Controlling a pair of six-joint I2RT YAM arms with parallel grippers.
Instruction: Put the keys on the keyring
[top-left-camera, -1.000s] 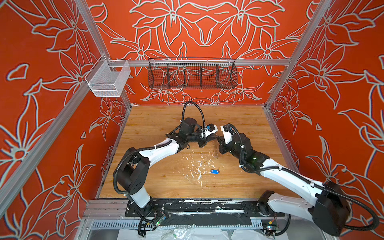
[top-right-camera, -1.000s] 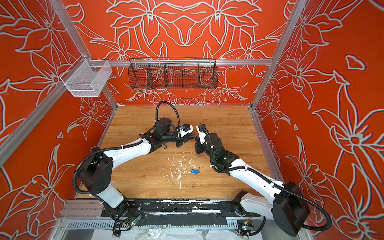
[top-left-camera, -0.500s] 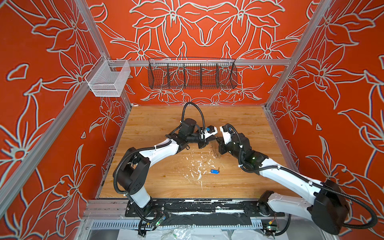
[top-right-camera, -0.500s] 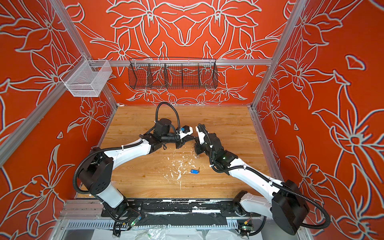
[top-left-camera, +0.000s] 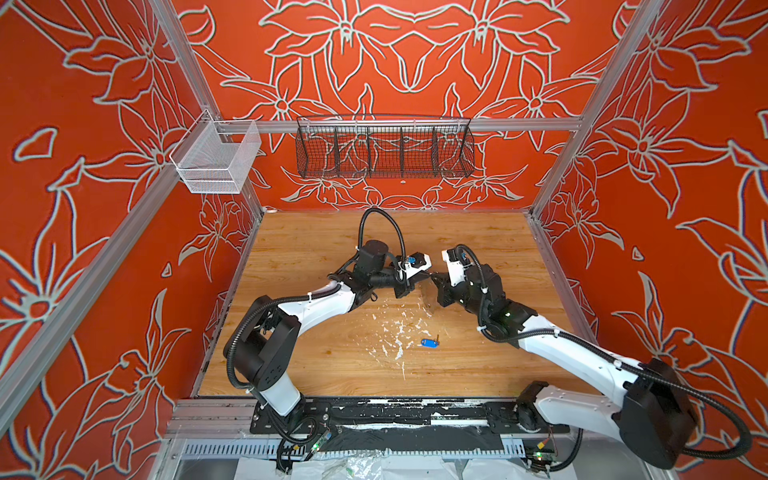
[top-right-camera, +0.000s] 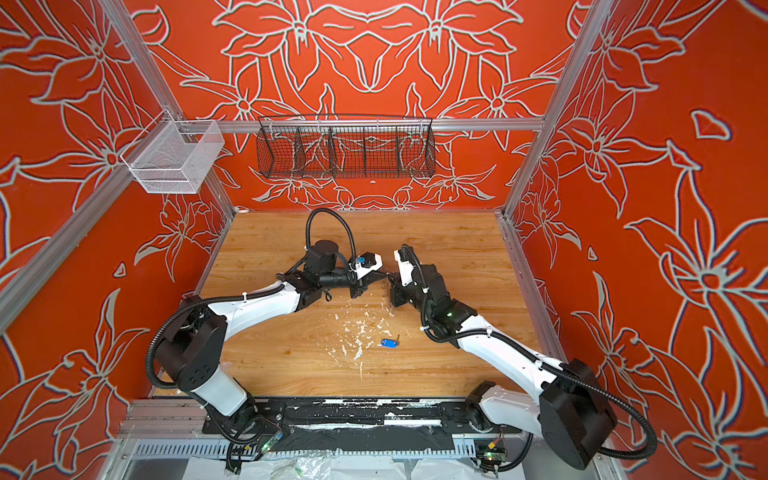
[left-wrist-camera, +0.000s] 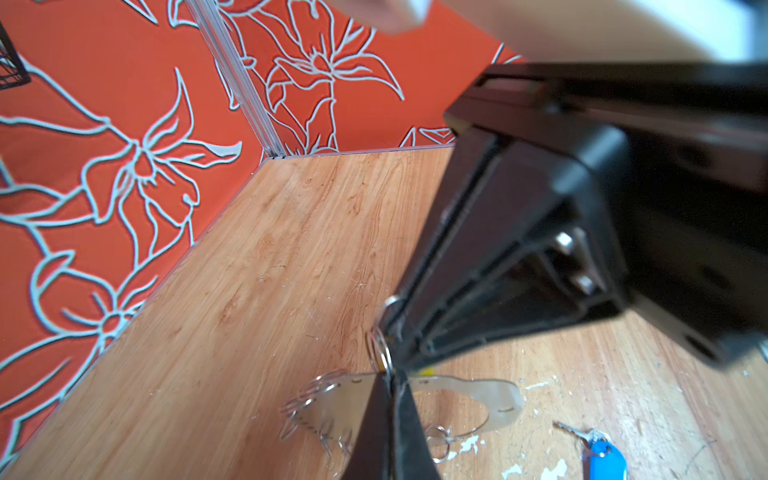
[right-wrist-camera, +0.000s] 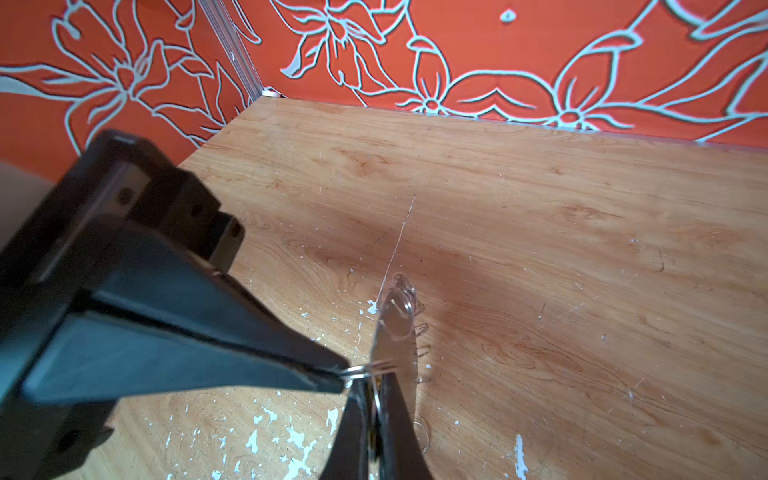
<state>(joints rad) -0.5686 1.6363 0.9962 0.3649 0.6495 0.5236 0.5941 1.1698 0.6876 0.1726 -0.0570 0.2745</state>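
The keyring hangs upright between both arms above the table's middle, a flat grey plate with wire loops, seen edge-on in the right wrist view. My left gripper is shut on one small wire loop at the plate's upper edge. My right gripper meets it tip to tip and is shut on a thin ring, with a sliver of the yellow-tagged key's tag at its fingers. The blue-tagged key lies alone on the wood, nearer the front.
White paint flecks are scattered on the wooden floor under the arms. A black wire basket hangs on the back wall and a white mesh basket on the left rail. Orange walls close three sides.
My left gripper's jaws have closed on the wire loop. Both arms have barely moved, and the blue-tagged key lies where it was.
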